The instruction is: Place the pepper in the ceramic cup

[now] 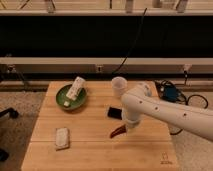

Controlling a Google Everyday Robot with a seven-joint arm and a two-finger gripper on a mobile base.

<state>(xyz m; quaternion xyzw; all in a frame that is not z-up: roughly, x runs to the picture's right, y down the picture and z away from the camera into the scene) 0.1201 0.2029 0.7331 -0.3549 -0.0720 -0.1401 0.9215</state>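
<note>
The dark red pepper (117, 132) sticks out to the left from the end of my white arm, well above the wooden table (90, 150). My gripper (126, 128) is shut on its right end, mostly hidden under the arm. The pale ceramic cup (118, 86) stands upright at the table's back edge, behind the gripper and apart from it. A flat black rectangle (114, 113) lies between the cup and the pepper.
A green bowl (64, 95) with a white packet leaning in it sits at the back left. A pale flat packet (62, 138) lies at the front left. Cables and a blue box (169, 93) sit right of the table.
</note>
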